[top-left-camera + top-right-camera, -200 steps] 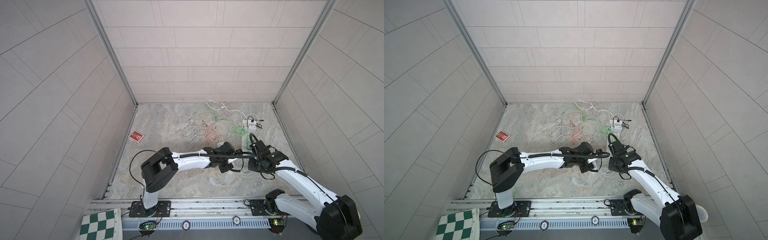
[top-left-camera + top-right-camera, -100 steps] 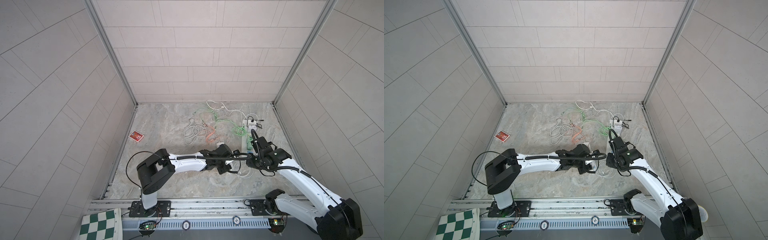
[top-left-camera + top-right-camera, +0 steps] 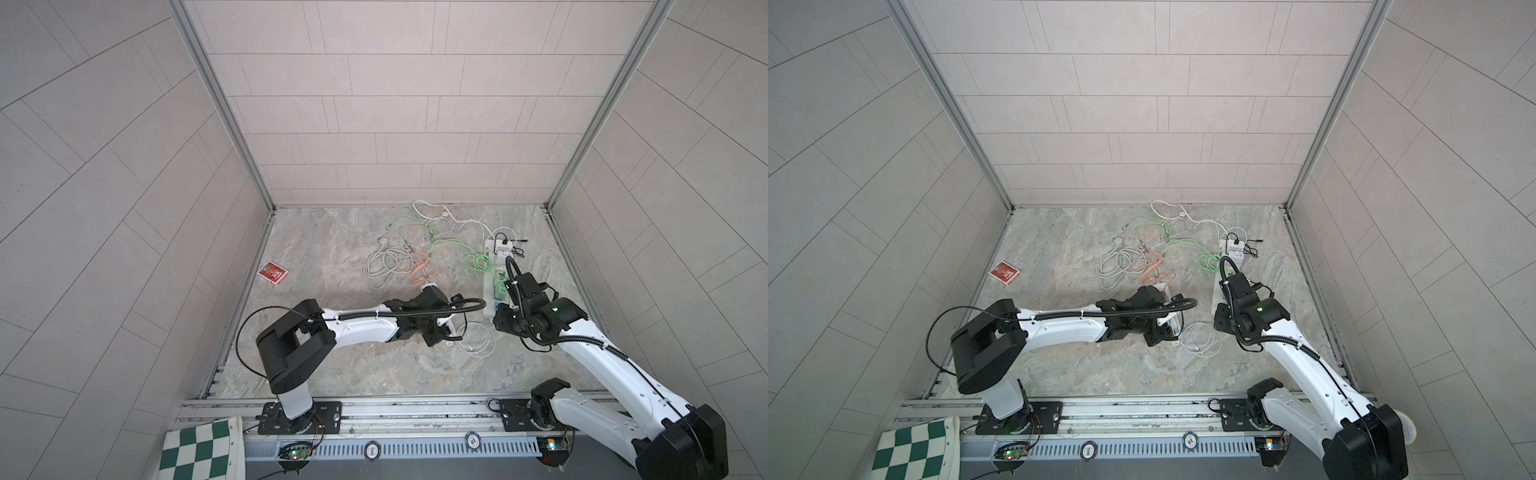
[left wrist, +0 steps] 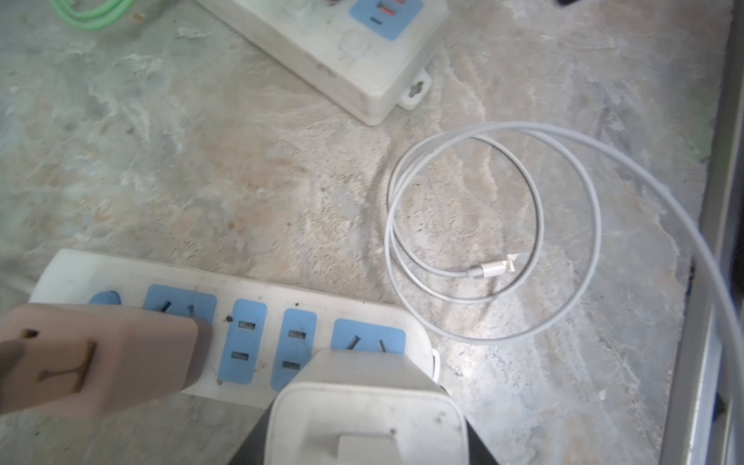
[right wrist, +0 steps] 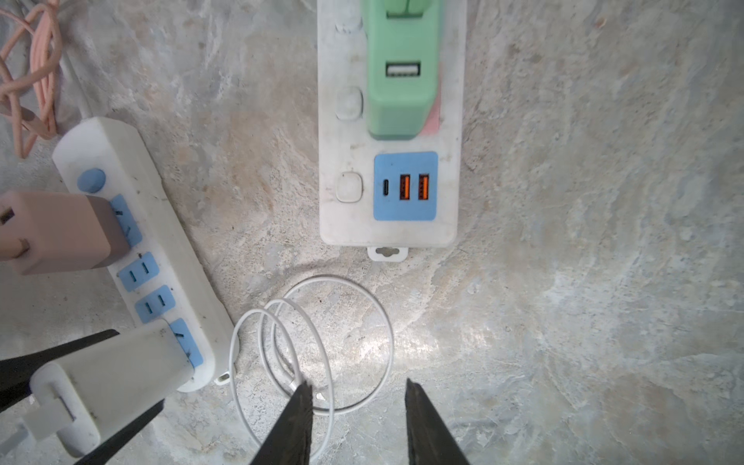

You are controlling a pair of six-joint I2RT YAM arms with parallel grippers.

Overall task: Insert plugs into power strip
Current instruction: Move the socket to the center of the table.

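Note:
A small white power strip [image 5: 189,282] with blue sockets lies on the stone floor. A dusty pink plug [image 5: 60,231] sits in its socket nearest the blue button. My left gripper [image 4: 366,426] is shut on a white plug [image 4: 362,374], whose front end rests against the strip's last socket [image 5: 187,346]. I cannot see its prongs. My right gripper [image 5: 358,392] hangs open just to the right, over a coiled white cable [image 5: 334,277], with nothing between its fingers. Both top views show the two grippers [image 3: 446,328] [image 3: 1219,322] close together.
A larger white power strip [image 5: 346,225] lies further back, with a mint green plug [image 5: 402,80] in it and a white plug [image 3: 503,248] at its far end. Loose white, pink and green cables [image 3: 419,270] lie behind. A red card pack [image 3: 272,273] sits at the left.
My right gripper's jaws have gone from shut to open and have drawn slightly away from the small strip. The left arm has shifted a little, still holding the white plug.

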